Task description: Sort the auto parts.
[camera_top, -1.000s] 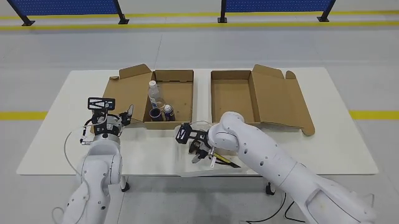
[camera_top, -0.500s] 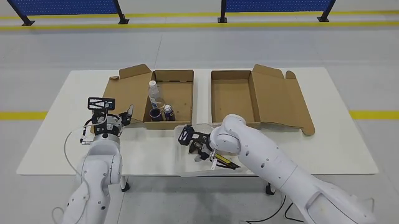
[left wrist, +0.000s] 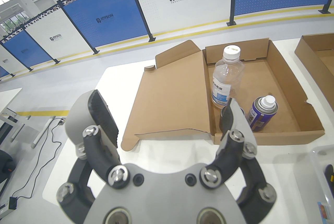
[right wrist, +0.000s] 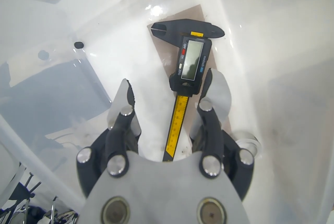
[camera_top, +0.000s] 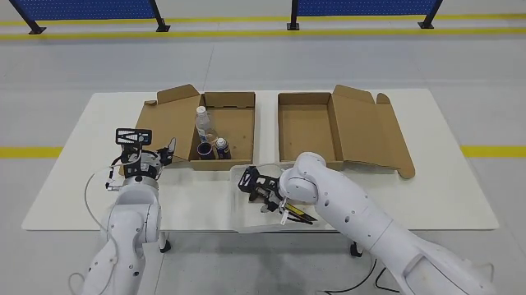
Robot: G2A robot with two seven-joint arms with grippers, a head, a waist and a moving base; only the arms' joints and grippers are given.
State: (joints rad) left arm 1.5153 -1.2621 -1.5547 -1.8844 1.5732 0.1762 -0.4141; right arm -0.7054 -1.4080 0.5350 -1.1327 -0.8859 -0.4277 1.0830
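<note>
A black digital caliper (right wrist: 191, 60) with a yellow scale lies on a brown card inside a clear plastic bin (right wrist: 234, 0). My right gripper (right wrist: 171, 88) is open low inside the bin, one finger on each side of the caliper's scale, just behind its display. From above, the right gripper (camera_top: 261, 195) is at the bin (camera_top: 240, 213) by the table's front edge, with the caliper (camera_top: 297, 214) partly under the arm. My left gripper (left wrist: 164, 105) is open and empty above the table, in front of the left cardboard box (left wrist: 287, 78).
The left box (camera_top: 234, 122) holds a clear water bottle (left wrist: 227, 76), a blue spray can (left wrist: 261, 112) and a dark cup (camera_top: 205, 149). A second open box (camera_top: 306, 126) stands to its right with nothing in it. A small round metal part (right wrist: 245, 141) lies in the bin.
My right gripper has shifted slightly right and deeper into the clear bin, along the caliper. The left arm has not moved.
</note>
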